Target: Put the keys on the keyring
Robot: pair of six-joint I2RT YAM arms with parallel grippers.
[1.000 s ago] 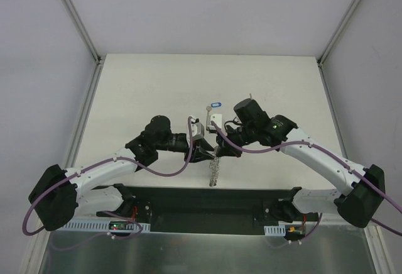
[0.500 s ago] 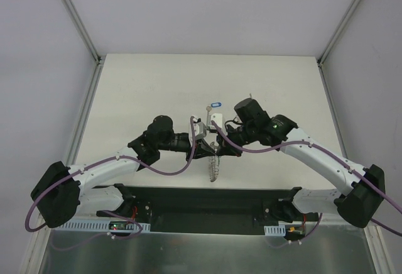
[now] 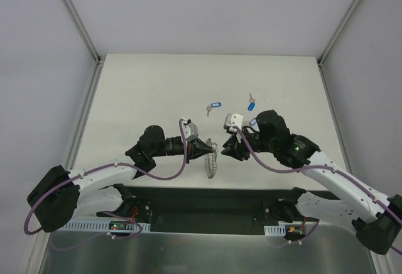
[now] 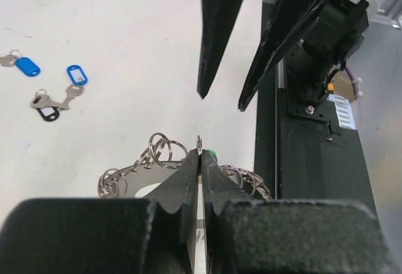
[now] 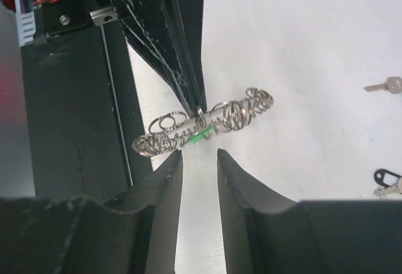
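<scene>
Top: left tool [image 3: 207, 153] holds keyring [image 3: 212, 161] edge-on by the surface's [image 3: 144, 92] near edge; loose keys [image 3: 215, 105] lie beyond. Left wrist: jaws clamped on ring's rim. Right wrist: right tool [image 5: 200, 161] parted, empty, just short. Ring likely light, stiff, jangly; pinch bare rim.

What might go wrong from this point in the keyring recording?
The left gripper alone pinches the keyring at one thin spot on its rim, so the ring may swivel or slip out.
The right gripper stands open close beside the ring; a careless approach might knock it loose.
The green tag sits right at the pinch; whether its key is fully threaded cannot be told.
</scene>
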